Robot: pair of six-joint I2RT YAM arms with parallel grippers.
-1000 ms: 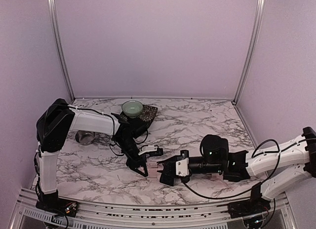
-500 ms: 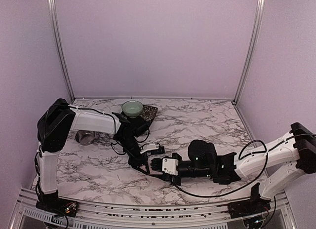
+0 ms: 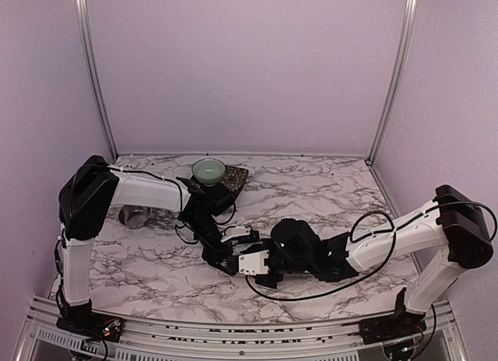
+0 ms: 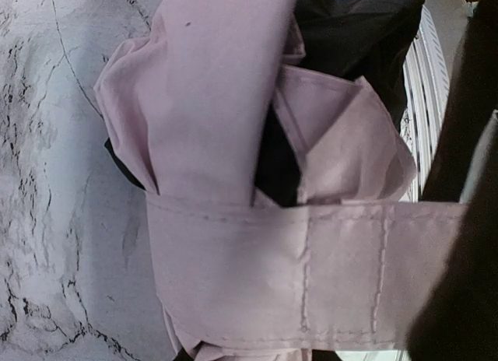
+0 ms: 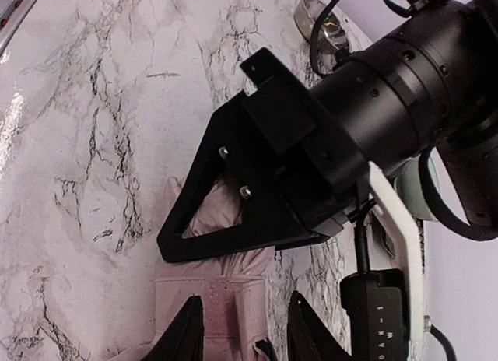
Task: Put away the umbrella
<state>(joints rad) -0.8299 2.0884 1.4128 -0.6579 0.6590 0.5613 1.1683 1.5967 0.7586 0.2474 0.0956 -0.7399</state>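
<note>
The umbrella is a folded pale pink bundle with black lining showing, and a stitched pink band wraps round it. It lies on the marble table, almost wholly hidden under both grippers in the top view. My left gripper is shut on the umbrella; one of its black triangular fingers presses across the fabric. My right gripper faces it from the right. In the right wrist view my right gripper is open, its two fingertips standing either side of the umbrella's band.
A pale green bowl sits on a dark mat at the back of the table. A small metal cup stands at the left, behind the left arm. The right arm's cable loops toward the metal rail at the front edge.
My right arm has slid left along the table until its gripper meets the left gripper over the umbrella, and its jaws have widened. The left arm has stayed in place.
</note>
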